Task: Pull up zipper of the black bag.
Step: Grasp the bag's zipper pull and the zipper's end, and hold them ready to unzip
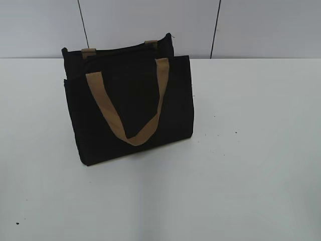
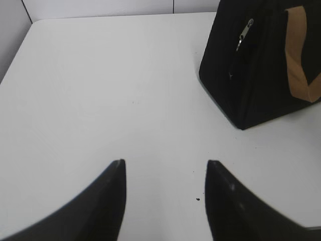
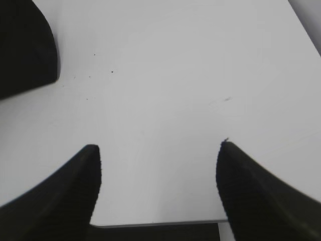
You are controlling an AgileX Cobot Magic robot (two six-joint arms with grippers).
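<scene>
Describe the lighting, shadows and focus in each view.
Exterior view: even, flat light; the black bag is so dark its folds vanish, with a soft shadow on the table. Left wrist view: the zipper pull glints, the left pincer blurred. Right wrist view: bright table, the right pincer soft-edged.

- No writing, label, brand mark or number can be read anywhere in these views.
- The black bag [image 1: 130,105] shows plain fabric on its front panel, with no logo or tag.
- Its tan handle [image 1: 125,108] carries no print.
- The silver zipper pull [image 2: 246,32] is too small to show any stamp.
- The white table [image 1: 251,150] bears only small dark specks, not characters.
</scene>
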